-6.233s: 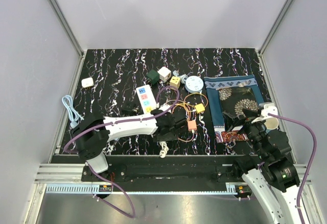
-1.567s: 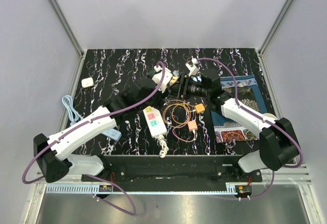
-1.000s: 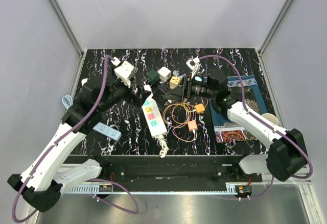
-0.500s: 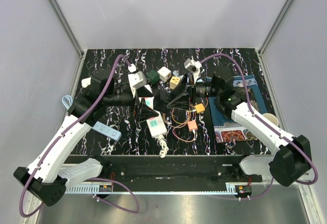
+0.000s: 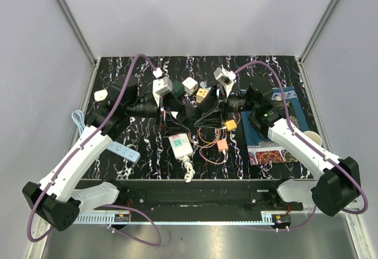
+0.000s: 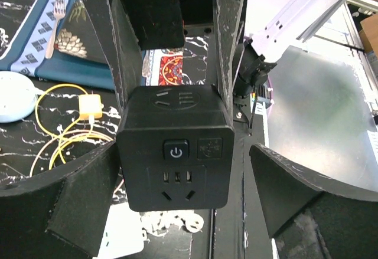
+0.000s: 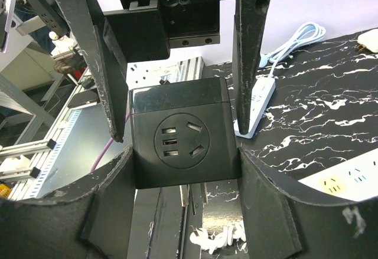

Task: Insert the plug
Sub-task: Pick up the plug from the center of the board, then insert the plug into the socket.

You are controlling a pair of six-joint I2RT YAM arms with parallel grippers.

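Observation:
A black cube adapter [image 5: 190, 111] with a power button and sockets hangs in mid-air above the table's middle. My right gripper [image 7: 184, 156] is shut on it, fingers pressed to both sides; its metal prongs [image 7: 190, 193] point down. My left gripper [image 6: 184, 153] is open around the same cube [image 6: 176, 153], with a clear gap at its right finger [image 6: 295, 194]. In the top view the left gripper [image 5: 184, 113] and right gripper [image 5: 196, 111] meet nose to nose. The white power strip [image 5: 180, 146] with coloured sockets lies just below and also shows in the right wrist view [image 7: 345, 179].
A pale blue power strip [image 5: 121, 150], a blue cable [image 5: 80, 126] and a white adapter [image 5: 101, 95] lie at the left. Green [image 5: 176, 88], white [image 5: 189, 85] and yellow [image 5: 202, 94] cubes sit behind. Yellow and orange wires [image 5: 212, 136] lie by a patterned mat [image 5: 277, 126] and a cup [image 5: 312, 138].
My left gripper has shifted a little to the cube held by the right gripper. The right gripper has come in from over the mat to the middle.

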